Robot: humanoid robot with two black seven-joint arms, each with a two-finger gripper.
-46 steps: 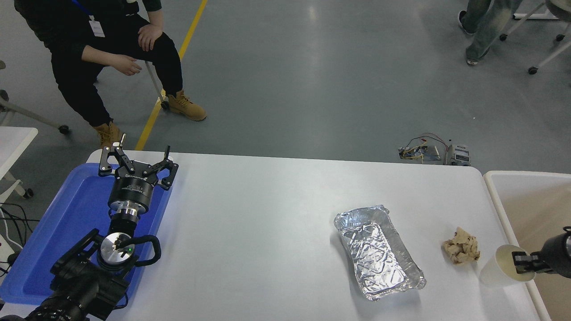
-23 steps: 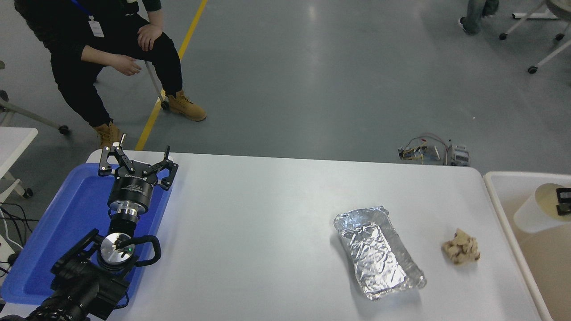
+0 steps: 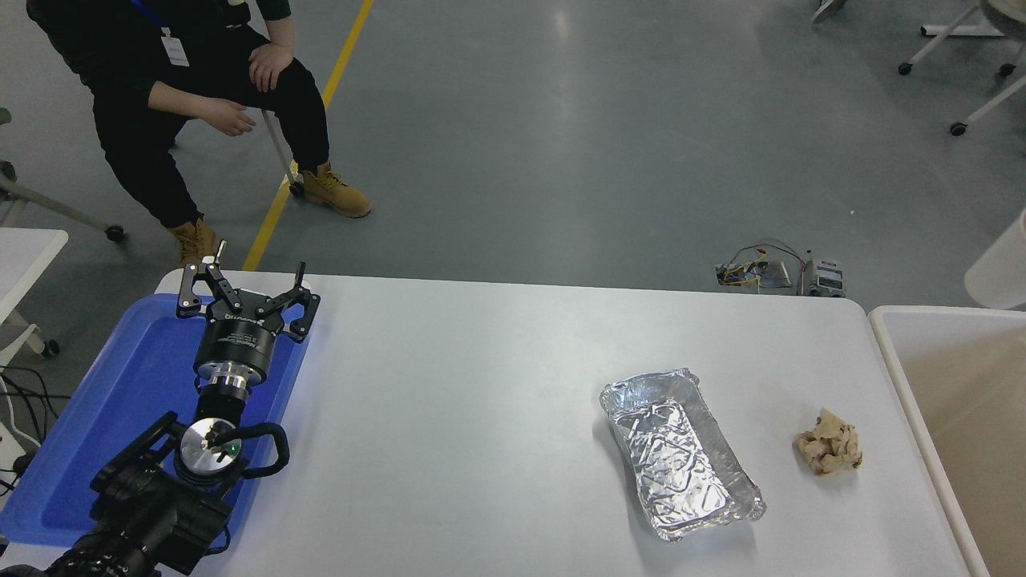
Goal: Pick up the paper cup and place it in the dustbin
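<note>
A: Looking for the right gripper, I do not find it; it is out of the picture past the right edge. Only a part of the paper cup (image 3: 1002, 268) shows there, cut by the edge, high above the far end of the dustbin (image 3: 882, 353).

B: So it has moved?

A: Yes. A second ago the cup stood at the right side of the surface (image 3: 481, 417), with the gripper on its rim. Half a second ago it hung over the dustbin. Now it is higher and further right, and it is not in the bin. I judge that the lift is done and the release is not yet done.

B: Is it held?

A: It is in the air, so something must carry it, but I cannot see the fingers.

B: Which way does it point?

A: It looks tilted, the long axis slanted from lower left to upper right. Which end is the rim I cannot tell.

B: And the left gripper (image 3: 244, 300)?

A: Parked over the blue tray (image 3: 120, 401), fingers apart, empty. The foil tray (image 3: 681, 453) and the paper wad (image 3: 830, 453) have not moved.
</note>
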